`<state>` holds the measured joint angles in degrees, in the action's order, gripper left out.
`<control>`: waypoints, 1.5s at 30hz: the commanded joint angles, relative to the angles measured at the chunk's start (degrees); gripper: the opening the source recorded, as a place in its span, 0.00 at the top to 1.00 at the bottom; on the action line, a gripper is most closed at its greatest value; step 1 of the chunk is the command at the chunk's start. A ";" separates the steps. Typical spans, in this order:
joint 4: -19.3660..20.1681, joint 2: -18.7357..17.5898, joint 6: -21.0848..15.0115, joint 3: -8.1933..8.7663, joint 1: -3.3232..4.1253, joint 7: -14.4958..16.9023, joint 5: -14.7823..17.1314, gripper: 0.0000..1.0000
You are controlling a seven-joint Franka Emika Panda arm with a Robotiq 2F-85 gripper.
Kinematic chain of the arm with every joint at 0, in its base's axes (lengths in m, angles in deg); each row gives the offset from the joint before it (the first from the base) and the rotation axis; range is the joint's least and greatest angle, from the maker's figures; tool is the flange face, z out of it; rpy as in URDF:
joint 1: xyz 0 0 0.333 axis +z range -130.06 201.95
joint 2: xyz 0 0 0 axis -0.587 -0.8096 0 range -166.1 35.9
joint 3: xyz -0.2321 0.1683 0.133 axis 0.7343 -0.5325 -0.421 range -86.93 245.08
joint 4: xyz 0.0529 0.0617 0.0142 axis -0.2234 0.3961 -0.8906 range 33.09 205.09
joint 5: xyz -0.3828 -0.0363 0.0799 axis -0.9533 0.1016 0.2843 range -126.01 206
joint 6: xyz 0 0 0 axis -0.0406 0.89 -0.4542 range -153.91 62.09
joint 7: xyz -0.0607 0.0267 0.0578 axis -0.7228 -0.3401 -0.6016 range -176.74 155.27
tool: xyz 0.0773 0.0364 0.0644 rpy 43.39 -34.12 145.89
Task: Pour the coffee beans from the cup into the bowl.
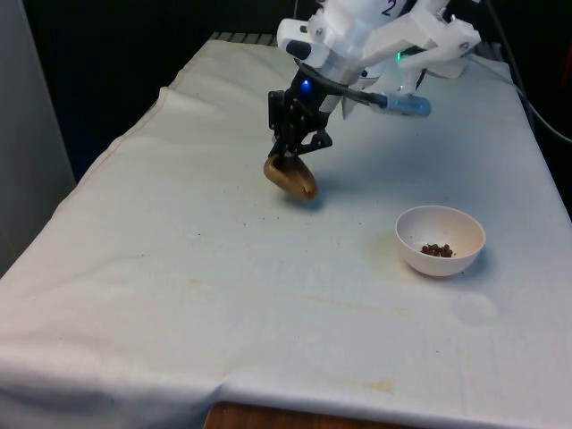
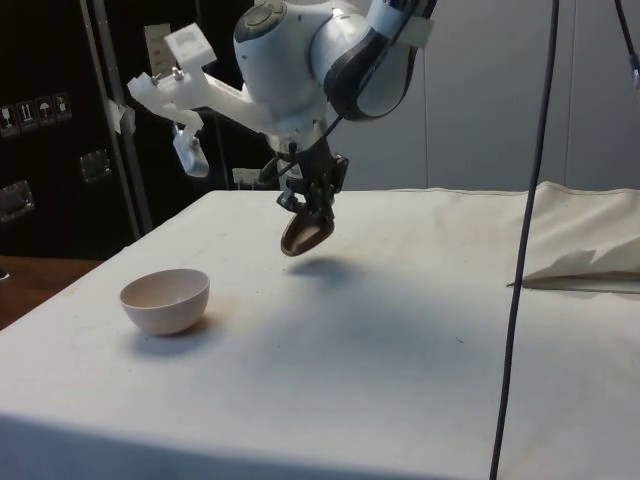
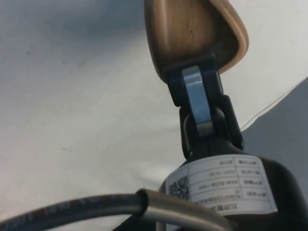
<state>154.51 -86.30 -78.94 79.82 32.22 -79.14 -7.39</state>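
From the front view I see my black two-finger gripper (image 1: 292, 159) clamped on the rim of a small brown wooden cup (image 1: 290, 177), which hangs tilted above the white cloth-covered table (image 1: 179, 268), clear of the surface with its shadow just beneath. Well apart, toward the front view's right and nearer the camera, sits a round white ceramic bowl (image 1: 441, 254) with a small heap of dark coffee beans (image 1: 437, 250) in its bottom.

From the side view I see the gripper (image 2: 308, 203) pointing down with the cup (image 2: 305, 234) held at its tips, tipped over so its mouth faces partly sideways, and lifted above the table (image 2: 400, 330). The white bowl (image 2: 165, 300) rests on the cloth nearer the camera, apart from the cup; I cannot see into it from here. A folded piece of white cloth (image 2: 585, 255) lies on the far side of the table.

From the wrist view I see one finger (image 3: 196, 94) pressing against the cup's (image 3: 185, 29) wall, its black tip on the wood near the rim, with bare cloth behind.
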 commanded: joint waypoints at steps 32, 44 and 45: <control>3.84 0.06 -13.35 4.53 -0.80 7.05 10.89 1.00; 4.30 0.11 -14.50 5.16 -0.57 9.57 14.44 0.50; 4.30 0.11 -14.50 5.16 -0.57 9.57 14.50 0.44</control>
<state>158.23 -86.36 -92.29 85.49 32.22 -70.32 6.30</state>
